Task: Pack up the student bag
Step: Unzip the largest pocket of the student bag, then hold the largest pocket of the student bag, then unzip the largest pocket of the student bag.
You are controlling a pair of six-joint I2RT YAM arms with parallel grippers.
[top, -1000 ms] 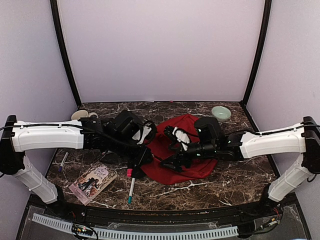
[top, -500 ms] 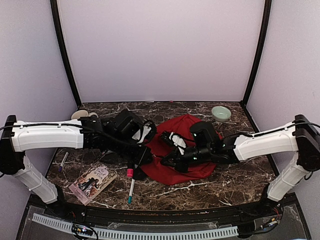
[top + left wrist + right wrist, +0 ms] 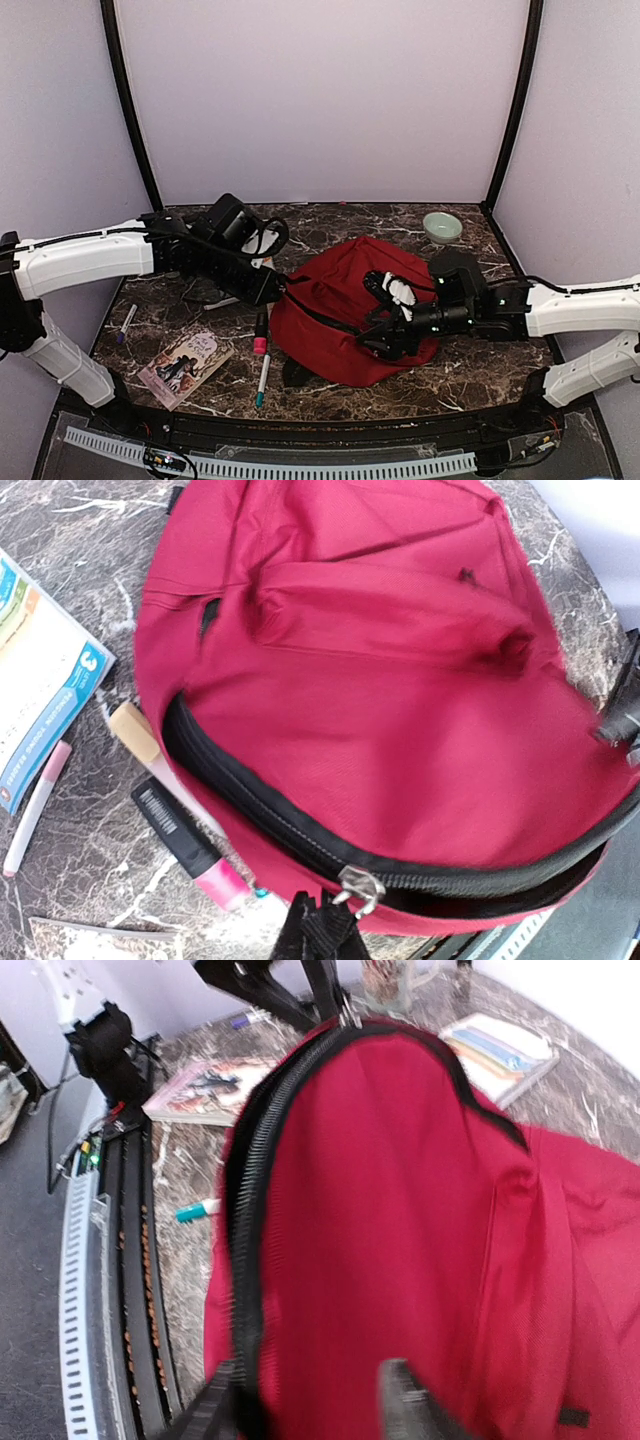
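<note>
The student bag (image 3: 345, 305), red with a black zipper, stands bulged up at mid-table, stretched between both grippers. My left gripper (image 3: 278, 287) is at its left end, shut on the black zipper pull strap (image 3: 320, 932) just below the metal slider (image 3: 358, 890). My right gripper (image 3: 385, 335) is at the bag's right front. Its fingers (image 3: 410, 1410) straddle the red fabric, and the other finger lies against the zipper edge (image 3: 245, 1260), so it is half open around the bag's rim. The opening is mostly closed and the inside is hidden.
A white-and-teal pen (image 3: 262, 365) and a picture book (image 3: 185, 362) lie front left, and another pen (image 3: 126, 322) lies far left. A green bowl (image 3: 441, 225) sits back right. A blue-white booklet (image 3: 40, 680) and a black-pink marker (image 3: 185, 845) lie beside the bag.
The right gripper has partly closed around the bag's rim and drawn back to the right. The left arm pulled back and left with the zipper pull. The bag rose and stretched out.
</note>
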